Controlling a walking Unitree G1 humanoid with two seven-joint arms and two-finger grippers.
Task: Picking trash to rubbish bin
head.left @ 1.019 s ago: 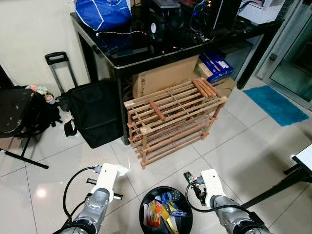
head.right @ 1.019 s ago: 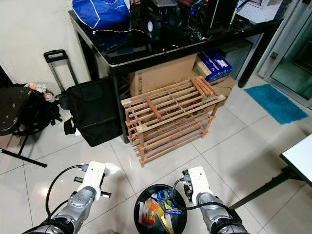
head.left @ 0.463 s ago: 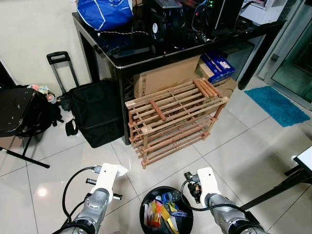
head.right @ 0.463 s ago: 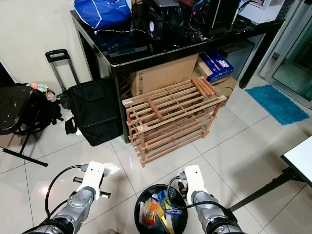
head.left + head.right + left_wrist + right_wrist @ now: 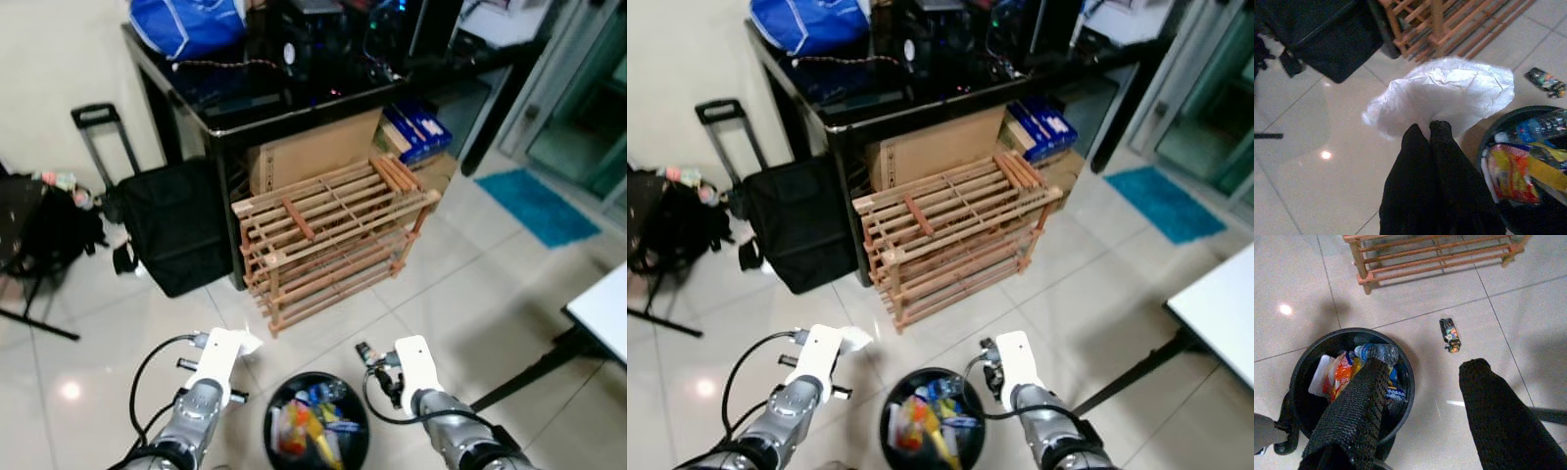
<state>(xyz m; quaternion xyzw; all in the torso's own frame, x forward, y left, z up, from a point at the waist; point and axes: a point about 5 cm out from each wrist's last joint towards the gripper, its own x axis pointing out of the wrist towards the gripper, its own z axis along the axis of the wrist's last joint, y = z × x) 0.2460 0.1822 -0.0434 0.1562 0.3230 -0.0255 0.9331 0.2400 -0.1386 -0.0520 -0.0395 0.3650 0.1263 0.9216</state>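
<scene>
My left gripper (image 5: 1430,131) is shut on a crumpled white sheet of trash (image 5: 1442,95), held above the tiles just left of the bin; its white edge (image 5: 249,341) shows past the left wrist. The round black rubbish bin (image 5: 315,378) stands on the floor between my arms, holding a bottle and several bright wrappers. Just right of the bin hangs my right gripper (image 5: 1425,364), open, nothing between its fingers. A small dark wrapper (image 5: 1450,335) lies on the tiles between the bin and the wooden rack.
A wooden slatted shoe rack (image 5: 333,230) stands ahead under a black table (image 5: 294,98), with a cardboard box behind it. A black trolley bag (image 5: 171,230) is to its left. A blue mat (image 5: 534,206) and a white table corner (image 5: 600,313) lie right.
The whole picture has slid left and blurred, so the camera moved. My right wrist has edged a little toward the bin. The left gripper still holds the white sheet.
</scene>
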